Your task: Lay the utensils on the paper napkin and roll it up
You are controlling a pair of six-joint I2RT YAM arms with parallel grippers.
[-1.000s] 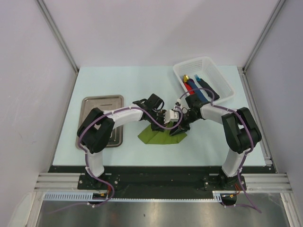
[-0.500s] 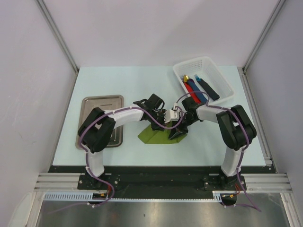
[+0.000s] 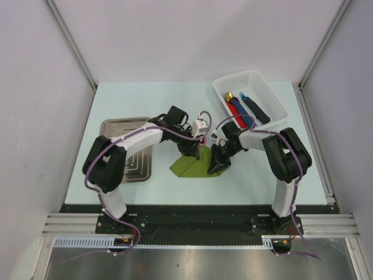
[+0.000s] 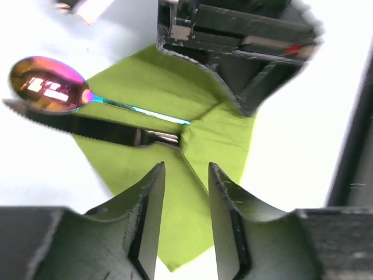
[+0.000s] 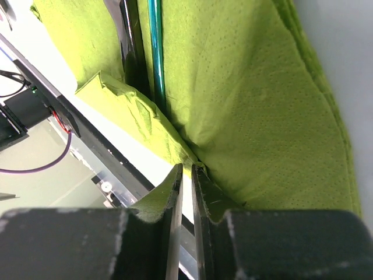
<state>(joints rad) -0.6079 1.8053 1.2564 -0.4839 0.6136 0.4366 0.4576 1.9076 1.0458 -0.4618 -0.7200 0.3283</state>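
Note:
The olive-green paper napkin (image 3: 189,168) (image 4: 175,198) (image 5: 250,99) lies partly folded at mid-table. The utensils lie on it: a spoon (image 4: 46,90) (image 3: 201,140) with a rainbow-tinted bowl and a dark serrated knife (image 4: 87,127), their handles (image 5: 145,52) running under a fold. My left gripper (image 4: 185,169) (image 3: 189,149) hovers open above the napkin's left part with nothing between its fingers. My right gripper (image 5: 186,169) (image 3: 217,163) is at the napkin's right side. Its jaws are almost together, pinching the edge of the raised fold at their tips.
A silver metal tray (image 3: 125,125) lies at the left, partly under the left arm. A white basket (image 3: 277,102) at the back right holds a red piece (image 3: 235,108) and dark and blue cutlery. The right arm's wrist (image 4: 250,52) fills the top of the left wrist view.
My left gripper has opened and drawn back toward the upper left, away from the right gripper. The spoon bowl now shows. My right jaws have narrowed on the fold.

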